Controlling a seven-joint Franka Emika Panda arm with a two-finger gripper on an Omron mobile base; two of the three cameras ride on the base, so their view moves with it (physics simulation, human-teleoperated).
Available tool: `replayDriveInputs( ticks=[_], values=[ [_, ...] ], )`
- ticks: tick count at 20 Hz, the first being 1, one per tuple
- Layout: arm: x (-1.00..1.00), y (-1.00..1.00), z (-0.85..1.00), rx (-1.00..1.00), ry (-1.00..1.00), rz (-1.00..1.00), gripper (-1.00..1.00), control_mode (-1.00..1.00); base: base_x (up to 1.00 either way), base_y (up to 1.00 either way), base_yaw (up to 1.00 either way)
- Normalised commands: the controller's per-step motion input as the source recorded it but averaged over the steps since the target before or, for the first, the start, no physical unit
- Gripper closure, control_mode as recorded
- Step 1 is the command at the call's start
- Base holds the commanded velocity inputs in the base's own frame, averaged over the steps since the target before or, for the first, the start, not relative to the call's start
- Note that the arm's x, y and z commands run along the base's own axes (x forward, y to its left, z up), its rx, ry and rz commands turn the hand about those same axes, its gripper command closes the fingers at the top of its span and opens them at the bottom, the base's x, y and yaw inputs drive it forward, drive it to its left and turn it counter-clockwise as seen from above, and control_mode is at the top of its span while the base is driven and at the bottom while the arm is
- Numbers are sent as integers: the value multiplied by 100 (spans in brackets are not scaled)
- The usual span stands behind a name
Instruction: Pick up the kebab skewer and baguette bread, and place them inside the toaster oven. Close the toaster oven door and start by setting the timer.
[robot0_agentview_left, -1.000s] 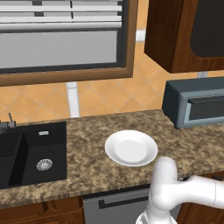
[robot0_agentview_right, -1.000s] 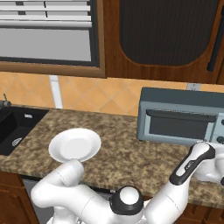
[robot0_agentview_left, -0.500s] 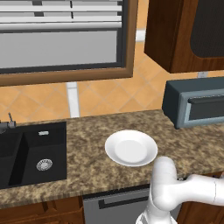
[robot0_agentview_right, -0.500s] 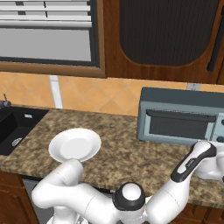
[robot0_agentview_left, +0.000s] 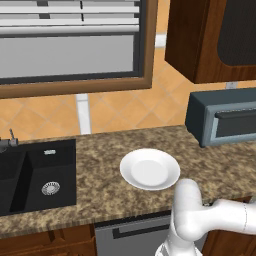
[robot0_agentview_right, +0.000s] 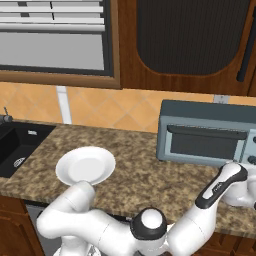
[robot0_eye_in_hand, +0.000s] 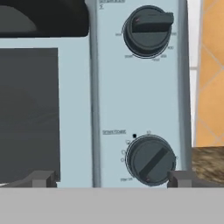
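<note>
toaster oven door: closed | jaws: spread wide, empty, facing lower dial | plate: bare

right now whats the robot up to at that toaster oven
The arm has reached over to the toaster oven, whose door is shut. Its open fingers face the control panel, straddling the lower knob without touching it. An empty white plate sits on the counter.

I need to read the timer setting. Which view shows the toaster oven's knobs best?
The hand view: the lower knob and upper knob appear close and face-on. The right base view shows the toaster oven with tiny knobs; the left base view shows its left part.
</note>
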Motion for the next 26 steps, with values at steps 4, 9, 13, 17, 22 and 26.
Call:
replayDriveInputs(
  ticks=[4, 9, 13, 17, 22, 26],
  values=[
    [5, -18, 0, 0, 0, 0, -100, -100, 0, 0, 0],
    [1, -17, 0, 0, 0, 0, -100, -100, 0, 0, 0],
    [0, -14, 0, 0, 0, 0, -100, -100, 0, 0, 0],
    [0, -10, 0, 0, 0, 0, -100, -100, 0, 0, 0],
    [0, 0, 0, 0, 0, 0, -100, -100, 0, 0, 0],
    [0, 0, 0, 0, 0, 0, -100, -100, 0, 0, 0]
  ],
)
